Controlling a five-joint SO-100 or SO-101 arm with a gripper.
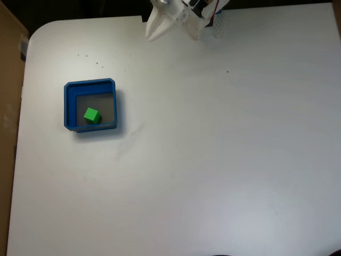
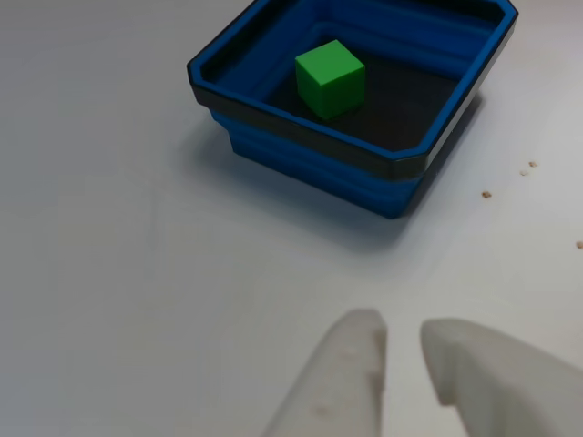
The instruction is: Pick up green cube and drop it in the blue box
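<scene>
Green cube [image 1: 91, 115] sat inside the blue box [image 1: 67, 104], left-middle of the fixed view, on the grey floor toward the lower-left corner; other view had it upright in the box at top centre of frame [image 2: 331, 78]. Gripper [image 2: 404, 350] empty, at bottom of the other view w/ jaws slightly apart, nothing between them; in the fixed view it was at the top edge [image 1: 158, 31], well apart from the box. Looked like drop step was done, arm clear. Next move prob just park, no grasp needed. Arm body cut off at frame top; box's far corner cropped in the other view.
</scene>
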